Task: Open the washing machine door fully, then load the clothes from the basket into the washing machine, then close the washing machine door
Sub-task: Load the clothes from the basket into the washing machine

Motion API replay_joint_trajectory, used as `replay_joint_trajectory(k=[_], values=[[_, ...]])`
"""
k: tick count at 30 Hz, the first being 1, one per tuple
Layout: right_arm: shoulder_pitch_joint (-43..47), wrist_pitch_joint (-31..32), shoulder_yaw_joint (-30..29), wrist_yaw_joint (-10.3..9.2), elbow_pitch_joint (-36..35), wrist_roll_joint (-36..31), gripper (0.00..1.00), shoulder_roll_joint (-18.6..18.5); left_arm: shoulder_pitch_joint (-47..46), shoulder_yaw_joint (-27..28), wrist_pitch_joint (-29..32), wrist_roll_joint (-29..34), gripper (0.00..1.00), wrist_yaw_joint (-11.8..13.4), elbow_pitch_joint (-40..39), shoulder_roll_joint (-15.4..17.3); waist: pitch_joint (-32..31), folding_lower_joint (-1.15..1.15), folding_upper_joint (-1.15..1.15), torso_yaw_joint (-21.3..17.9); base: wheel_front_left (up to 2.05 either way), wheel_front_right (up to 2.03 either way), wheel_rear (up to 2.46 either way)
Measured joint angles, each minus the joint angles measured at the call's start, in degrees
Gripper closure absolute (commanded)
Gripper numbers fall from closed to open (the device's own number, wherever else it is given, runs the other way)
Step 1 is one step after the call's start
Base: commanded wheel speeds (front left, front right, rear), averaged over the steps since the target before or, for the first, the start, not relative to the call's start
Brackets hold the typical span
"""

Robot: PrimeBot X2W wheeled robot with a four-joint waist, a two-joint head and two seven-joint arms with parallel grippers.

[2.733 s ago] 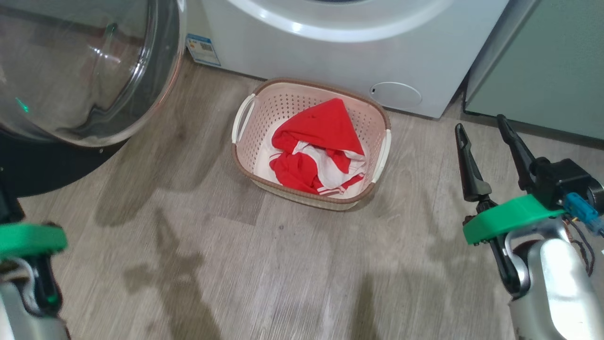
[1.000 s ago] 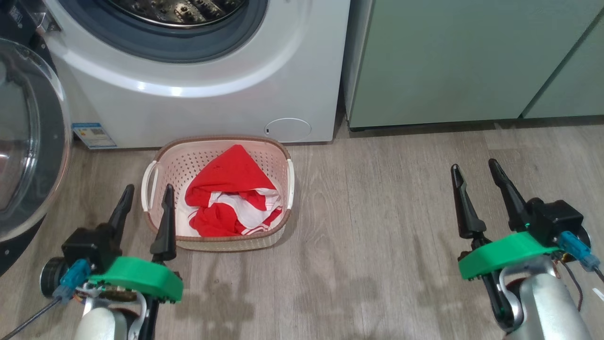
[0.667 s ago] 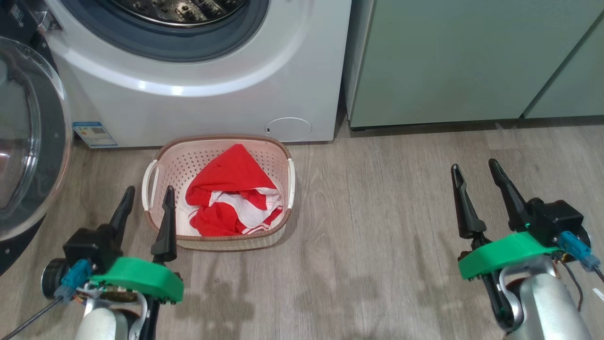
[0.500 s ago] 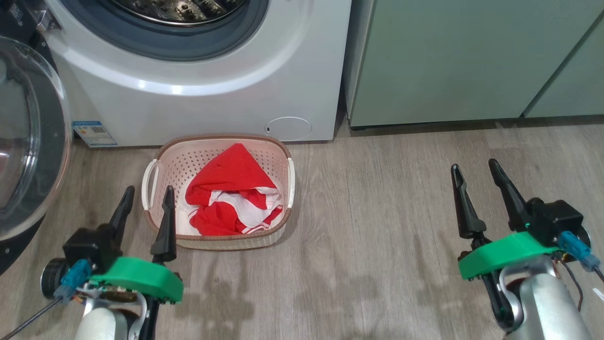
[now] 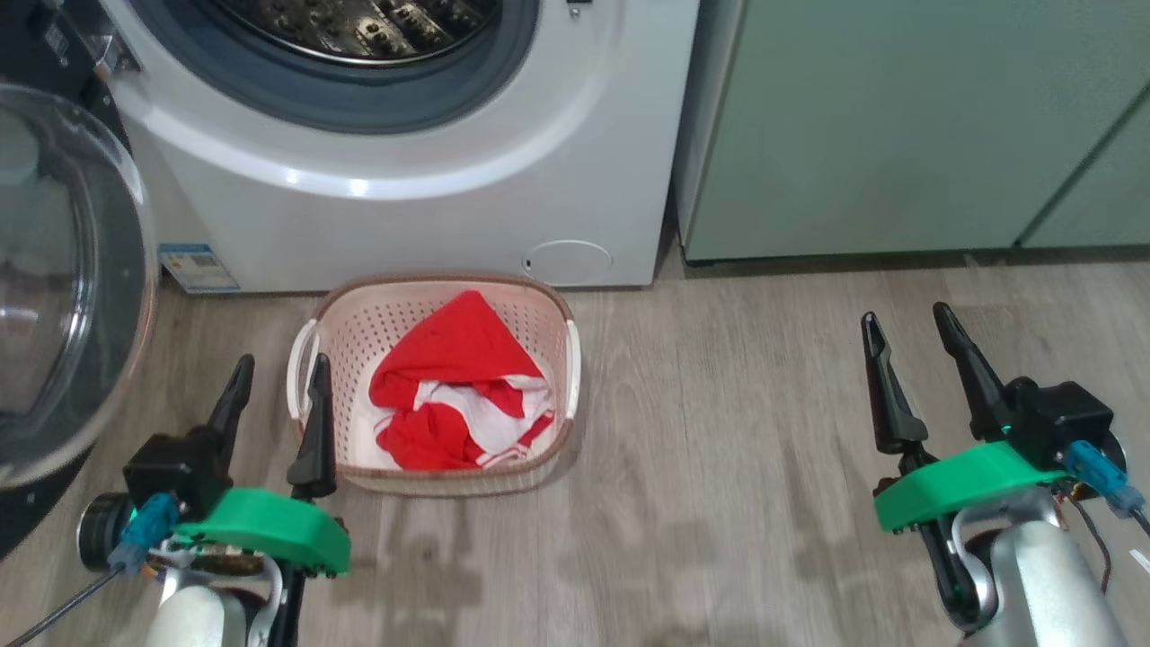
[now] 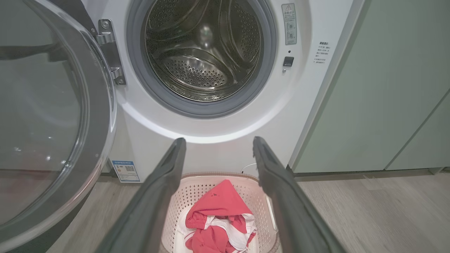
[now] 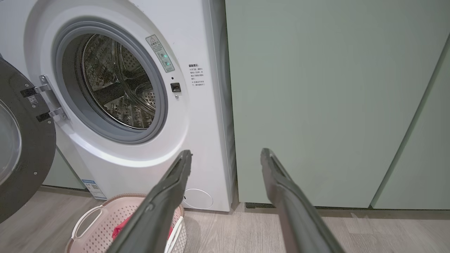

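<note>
Left tool [image 5: 282,361] hangs released, fingers apart, just beside the basket [image 5: 359,328], near its left handle. Right tool [image 5: 904,313] is spread the same way, holding nothing, well apart to the right above the floor [image 5: 719,449]. Clothes [image 5: 458,386] lie in the basket: a crumpled red bundle, peaked at the back, with white panels and thin red stripes in front. The basket sits just in front of the machine [image 5: 449,216], whose door [image 5: 54,288] stands swung open at left.
</note>
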Motion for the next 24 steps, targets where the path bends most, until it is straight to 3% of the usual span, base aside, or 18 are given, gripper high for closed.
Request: replay_joint_trajectory(k=[12,24], values=[[-0.07,-0.09,-0.03,0.00,0.01,0.29,0.00,0.01,-0.11,-0.92,0.01,-0.03,0.00,0.04,-0.45,0.14,0.22,0.01,0.00,0.00,1.74,-1.88,0.13],[-0.16,-0.09,-0.07,0.00,0.53,0.41,0.00,0.02,-0.27,-1.09,-0.53,-0.55,0.00,0.54,-0.76,0.59,-0.35,0.00,0.00,-0.04,0.33,-0.33,0.00]])
